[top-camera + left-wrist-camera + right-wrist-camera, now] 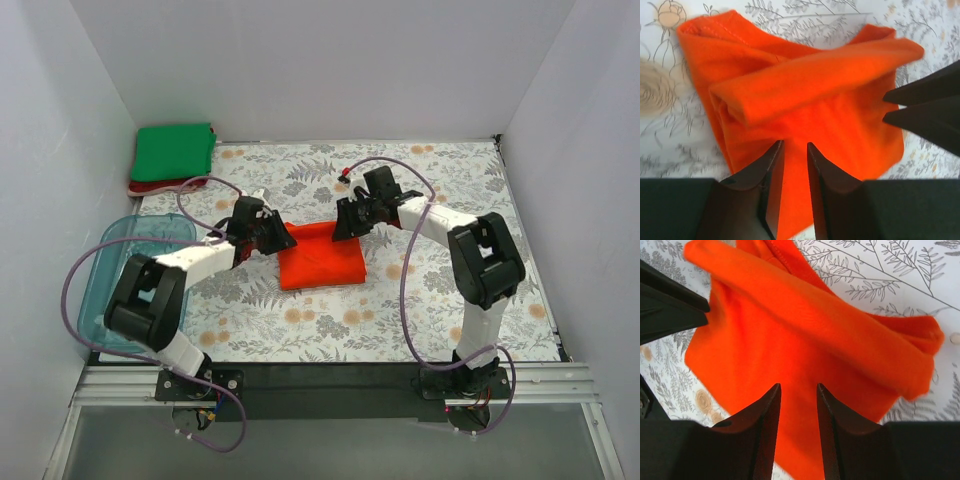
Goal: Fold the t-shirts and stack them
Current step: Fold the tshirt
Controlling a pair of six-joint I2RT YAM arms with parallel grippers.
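Observation:
The orange-red t-shirt (320, 258) lies folded into a rough square on the flowered table, with a loose band of cloth lying across its far part (815, 75) (805, 315). My left gripper (283, 238) (795, 145) is at the shirt's far left corner, jaws slightly apart over the cloth and holding nothing. My right gripper (345, 225) (798, 386) is at the far right corner, open above the cloth. The two face each other closely. The green t-shirt (175, 150) lies folded on the dark red one (148, 187) at the far left corner.
A clear blue plastic tub (125, 280) stands at the left edge beside the left arm. White walls close the table on three sides. Purple cables loop above both arms.

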